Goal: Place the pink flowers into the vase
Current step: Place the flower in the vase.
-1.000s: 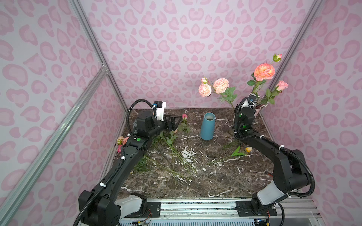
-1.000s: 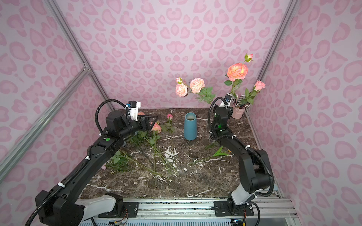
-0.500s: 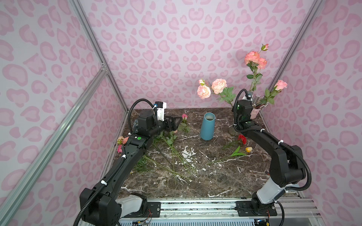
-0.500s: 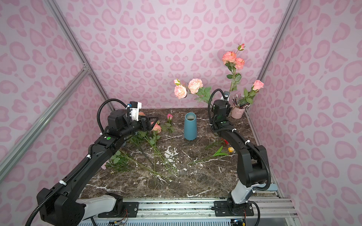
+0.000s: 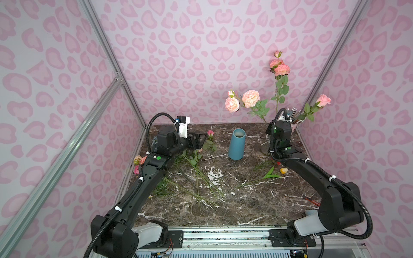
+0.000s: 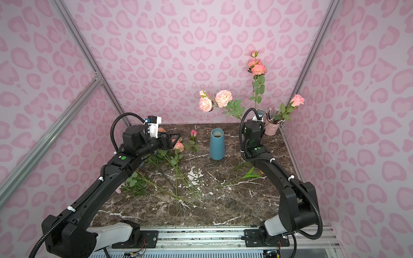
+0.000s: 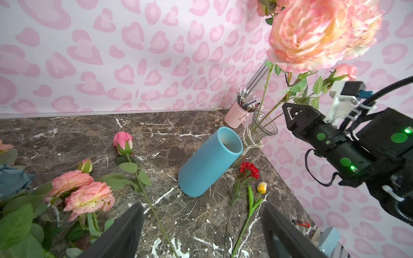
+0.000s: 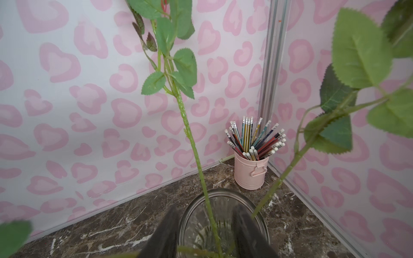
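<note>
The clear glass vase (image 8: 223, 196) stands in the back right corner and holds three stems of pink flowers (image 5: 279, 68). My right gripper (image 8: 206, 236) is open just above its rim. The tall green stem (image 8: 190, 134) rises free between the fingers. More pink flowers (image 7: 87, 196) and a rosebud (image 7: 123, 139) lie on the marble at the left. My left gripper (image 7: 201, 234) hovers open over them with nothing in it; both top views show it (image 5: 201, 138) (image 6: 175, 138). The right arm hides most of the vase (image 7: 259, 134) in both top views.
A blue cylinder vase (image 5: 237, 144) stands mid-table at the back. A pink cup of pencils (image 8: 250, 174) sits in the corner behind the glass vase. A red bloom (image 7: 249, 169) and a yellow tulip (image 7: 261, 186) lie near the right arm. Dusty-blue petals (image 7: 11, 178) lie far left.
My right gripper has opened and let go of the tall pink stem, which swung upright and now stands in the glass vase. The left arm has barely moved.
</note>
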### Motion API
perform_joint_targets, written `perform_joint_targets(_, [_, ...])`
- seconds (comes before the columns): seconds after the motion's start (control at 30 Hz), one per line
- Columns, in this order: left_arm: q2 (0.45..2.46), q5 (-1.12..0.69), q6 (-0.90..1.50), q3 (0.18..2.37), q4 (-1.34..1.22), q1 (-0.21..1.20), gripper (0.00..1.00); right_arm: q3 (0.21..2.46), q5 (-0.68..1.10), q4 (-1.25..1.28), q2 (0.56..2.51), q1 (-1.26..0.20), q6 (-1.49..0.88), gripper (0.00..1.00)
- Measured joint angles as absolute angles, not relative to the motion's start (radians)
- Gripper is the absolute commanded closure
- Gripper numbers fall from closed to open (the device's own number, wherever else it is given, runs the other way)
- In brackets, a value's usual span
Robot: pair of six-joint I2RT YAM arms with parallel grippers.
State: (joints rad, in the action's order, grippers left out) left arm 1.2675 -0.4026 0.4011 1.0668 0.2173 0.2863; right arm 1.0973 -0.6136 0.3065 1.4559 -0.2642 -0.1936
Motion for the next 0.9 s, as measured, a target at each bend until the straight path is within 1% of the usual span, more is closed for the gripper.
perform_joint_targets(0.13, [1.279, -0.377, 0.401, 1.079, 0.235, 0.286, 0.16, 1.055, -0.652, 0.313, 1.398, -0.3, -0.194, 0.58])
perform_joint_targets(0.27, [1.321, -0.297, 0.402, 1.119, 0.299, 0.286, 0.16, 1.003, -0.717, 0.307, 1.319, -0.352, -0.2, 0.58])
perform_joint_targets(0.37, [1.355, -0.242, 0.42, 1.147, 0.356, 0.286, 0.17, 0.993, -0.754, 0.263, 1.265, -0.37, -0.239, 0.58])
perform_joint_targets(0.43, [1.375, -0.206, 0.431, 1.162, 0.391, 0.286, 0.2, 0.994, -0.767, 0.211, 1.235, -0.373, -0.279, 0.58])
perform_joint_targets(0.57, [1.412, -0.147, 0.477, 1.167, 0.46, 0.286, 0.31, 1.043, -0.733, 0.032, 1.207, -0.376, -0.356, 0.58])
perform_joint_targets(0.63, [1.425, -0.12, 0.5, 1.159, 0.488, 0.289, 0.41, 1.054, -0.699, -0.053, 1.187, -0.384, -0.393, 0.58])
perform_joint_targets(0.8, [1.482, -0.053, 0.523, 1.133, 0.543, 0.3, 0.6, 1.036, -0.63, -0.207, 1.118, -0.445, -0.45, 0.57])
perform_joint_targets(0.9, [1.545, -0.038, 0.522, 1.134, 0.564, 0.331, 0.63, 1.023, -0.602, -0.262, 1.085, -0.467, -0.47, 0.58])
